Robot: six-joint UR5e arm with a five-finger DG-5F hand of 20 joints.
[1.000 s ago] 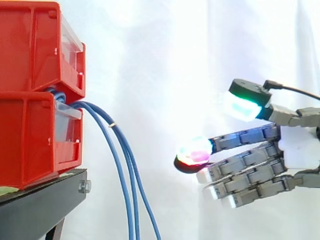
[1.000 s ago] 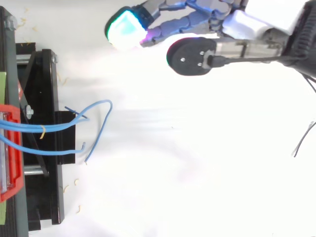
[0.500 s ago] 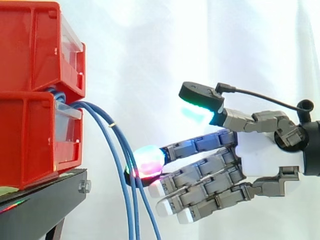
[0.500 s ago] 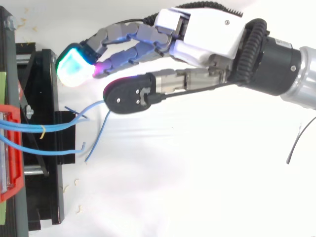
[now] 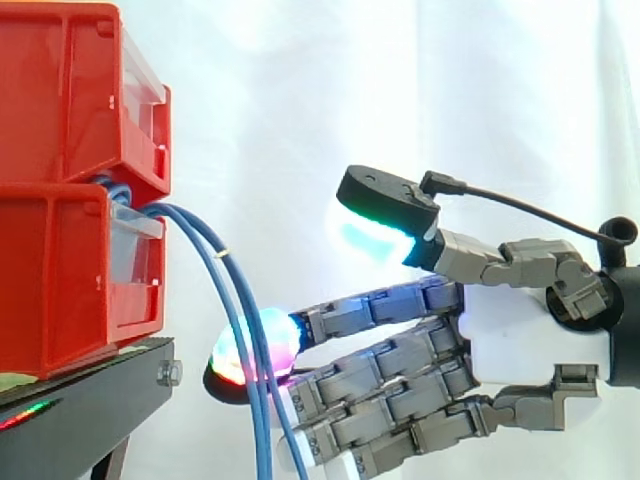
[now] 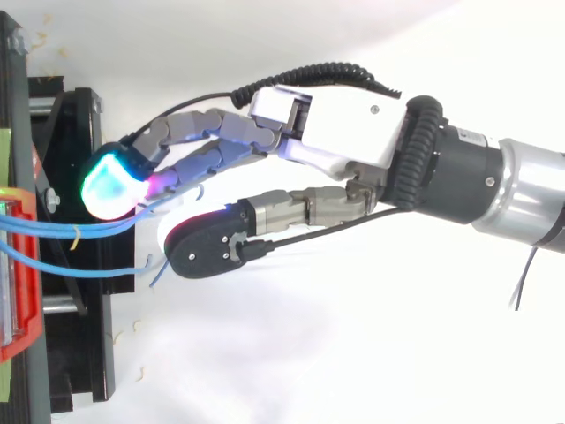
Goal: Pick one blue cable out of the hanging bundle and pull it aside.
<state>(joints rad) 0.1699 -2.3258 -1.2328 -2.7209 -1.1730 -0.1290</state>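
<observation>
Several blue cables (image 5: 261, 420) hang in a bundle out of the gap between two stacked red bins (image 5: 65, 270) and curve down to the right. From above, the cables (image 6: 97, 274) run right off the bin's front. My hand (image 5: 520, 320) comes in from the right, open with straight fingers. Its glowing fingertip (image 5: 250, 345) is in among the hanging strands at the stand's height. The thumb (image 5: 385, 205) is spread apart above them. In the top view the hand (image 6: 344, 132) has fingers on one side of the cable ends and the thumb (image 6: 207, 249) on the other. Nothing is pinched.
The bins rest on a black stand (image 5: 80, 410) at the left, whose frame (image 6: 84, 353) lies under the cable ends. A white curtain is behind everything. Small light scraps lie on the white floor by the stand (image 6: 137, 327).
The hand has travelled left from well clear of the bundle until its fingertips are in among the cables. The thumb has stayed spread apart from the fingers.
</observation>
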